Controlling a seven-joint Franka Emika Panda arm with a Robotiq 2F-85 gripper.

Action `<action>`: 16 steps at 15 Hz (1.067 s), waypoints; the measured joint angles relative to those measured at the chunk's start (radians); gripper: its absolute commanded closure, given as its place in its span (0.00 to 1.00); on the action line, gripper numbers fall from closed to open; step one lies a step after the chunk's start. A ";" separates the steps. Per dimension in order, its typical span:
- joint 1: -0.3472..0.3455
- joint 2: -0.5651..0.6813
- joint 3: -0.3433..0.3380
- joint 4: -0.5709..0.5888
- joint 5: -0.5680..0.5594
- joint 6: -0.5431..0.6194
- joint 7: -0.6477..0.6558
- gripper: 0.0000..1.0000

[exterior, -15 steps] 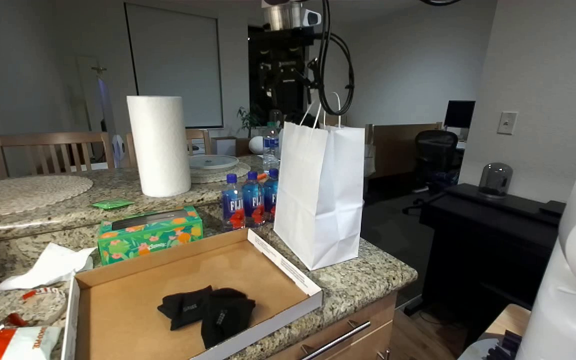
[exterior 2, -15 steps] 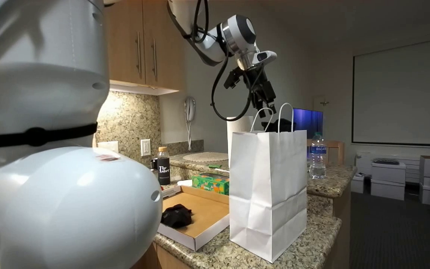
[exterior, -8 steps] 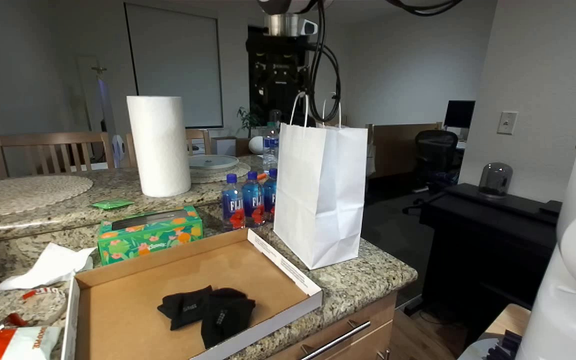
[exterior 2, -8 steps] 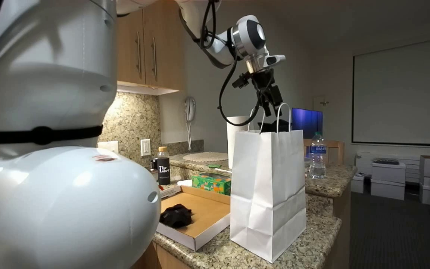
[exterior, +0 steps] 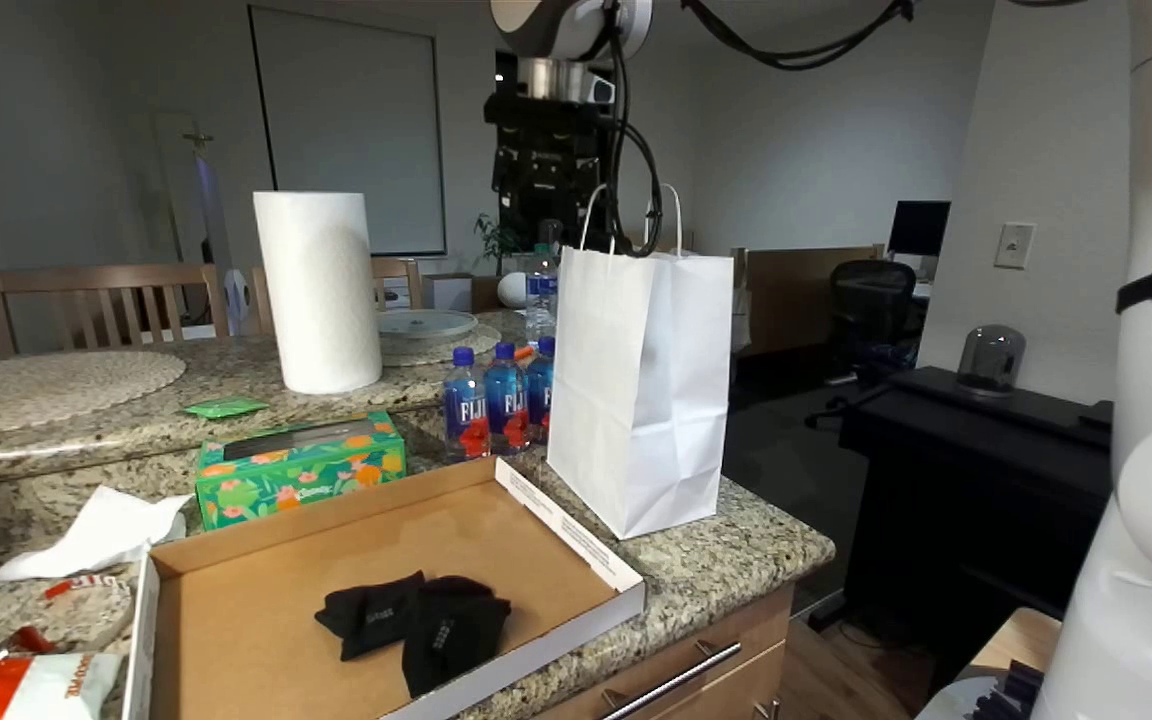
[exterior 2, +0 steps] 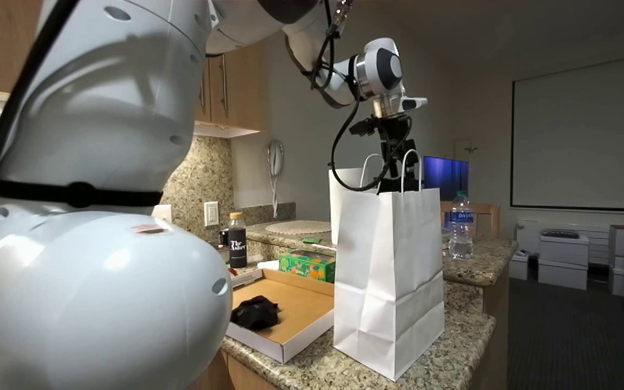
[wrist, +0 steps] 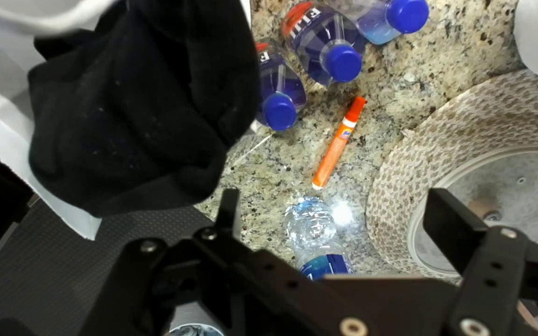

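Showing claw (wrist: 333,205) spread wide | cropping black cloth (wrist: 143,112), wrist view | partly hiding claw behind bag (exterior 2: 366,271) in an exterior view

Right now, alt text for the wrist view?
Open, empty claw above a speckled counter; at upper left, black cloth covers part of a white paper bag. On the counter are an orange marker, three blue-capped bottles, a clear bottle and, at right, a woven placemat.
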 measured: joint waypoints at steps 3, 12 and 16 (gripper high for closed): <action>0.000 0.025 -0.007 0.029 0.016 0.001 -0.007 0.00; -0.018 0.077 -0.013 0.125 0.152 -0.251 -0.162 0.00; -0.026 0.059 -0.019 0.142 0.165 -0.363 -0.217 0.00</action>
